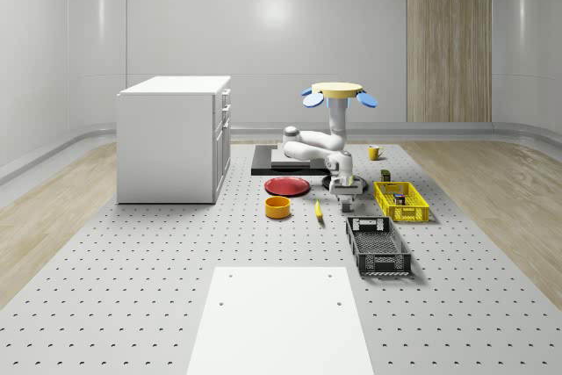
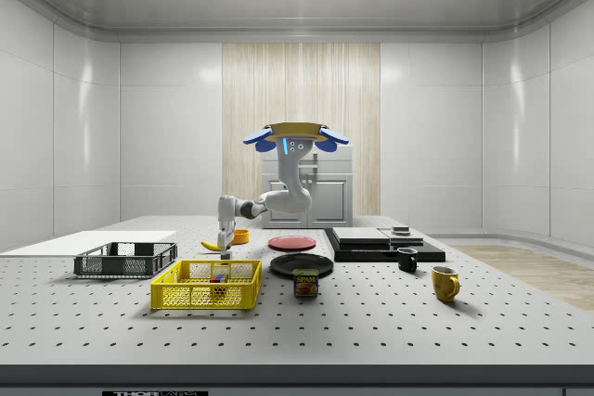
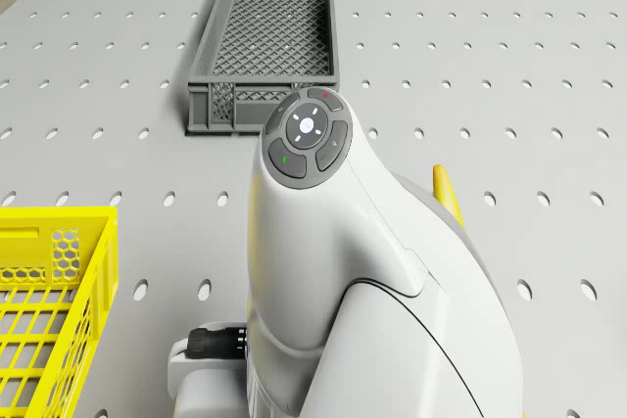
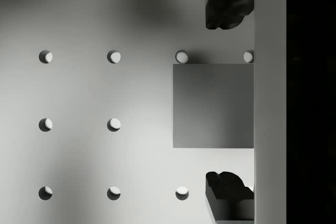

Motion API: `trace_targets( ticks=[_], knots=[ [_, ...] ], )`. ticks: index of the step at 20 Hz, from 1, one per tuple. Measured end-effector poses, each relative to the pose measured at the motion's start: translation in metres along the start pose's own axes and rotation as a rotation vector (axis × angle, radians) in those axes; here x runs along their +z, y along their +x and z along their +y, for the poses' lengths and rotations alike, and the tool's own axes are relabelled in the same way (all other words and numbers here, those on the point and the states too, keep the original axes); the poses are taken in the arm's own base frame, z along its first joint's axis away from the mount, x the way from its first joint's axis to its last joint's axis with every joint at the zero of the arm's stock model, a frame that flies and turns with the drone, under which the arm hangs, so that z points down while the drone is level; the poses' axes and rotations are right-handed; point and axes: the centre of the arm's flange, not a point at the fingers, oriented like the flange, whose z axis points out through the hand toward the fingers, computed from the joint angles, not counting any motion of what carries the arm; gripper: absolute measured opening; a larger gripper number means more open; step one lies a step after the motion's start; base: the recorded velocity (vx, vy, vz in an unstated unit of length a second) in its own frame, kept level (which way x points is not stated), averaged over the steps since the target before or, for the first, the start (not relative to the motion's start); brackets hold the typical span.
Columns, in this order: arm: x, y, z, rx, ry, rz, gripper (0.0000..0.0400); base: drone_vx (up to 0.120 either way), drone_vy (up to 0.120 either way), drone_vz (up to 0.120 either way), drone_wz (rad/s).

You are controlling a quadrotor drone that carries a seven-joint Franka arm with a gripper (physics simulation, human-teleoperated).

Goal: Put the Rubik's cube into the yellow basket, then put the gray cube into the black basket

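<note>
**Gray cube framed between parted fingers, Rubik's cube lying in yellow basket**

Gray cube (image 4: 213,105) seen from directly above in the wrist view, resting on the perforated table (image 4: 79,93); 2 dark fingertips (image 4: 227,6) standing apart on opposite sides of it, each with a visible gap to the cube; gripper (image 4: 227,98) wide open, holding nothing. Lowered close to the table in the whole-scene view, gripper (image 1: 349,200) between the banana (image 1: 318,210) and the yellow basket (image 1: 401,201), just behind the black basket (image 1: 378,246). Drone (image 1: 340,92) hovering above the table, over the arm's wrist; arm folded down and forward to the gripper. Rubik's cube (image 2: 219,277) visible as a multicoloured block inside the yellow basket (image 2: 206,286) in the side view. Black basket (image 3: 265,46) beyond the wrist in the drone view; nothing in it. Orange bowl (image 1: 277,207) beside the red plate.
</note>
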Motion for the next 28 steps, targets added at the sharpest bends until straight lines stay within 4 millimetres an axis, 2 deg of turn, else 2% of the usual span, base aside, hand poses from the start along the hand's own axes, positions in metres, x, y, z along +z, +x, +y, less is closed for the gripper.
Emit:
trace_targets(
  ticks=[6,23,25,28],
  knots=[
    [0.011,0.002,0.001,0.000,0.000,0.000,0.0400,0.000,0.000,0.000,0.000],
    [0.020,0.003,0.003,0.000,0.000,0.000,0.0400,0.000,0.000,0.000,0.000],
    [0.021,0.003,0.003,0.000,0.000,0.000,0.0341,0.000,0.000,0.000,0.000],
    [0.021,0.003,0.003,0.000,0.000,0.000,0.0293,0.000,0.000,0.000,0.000]
  ],
)
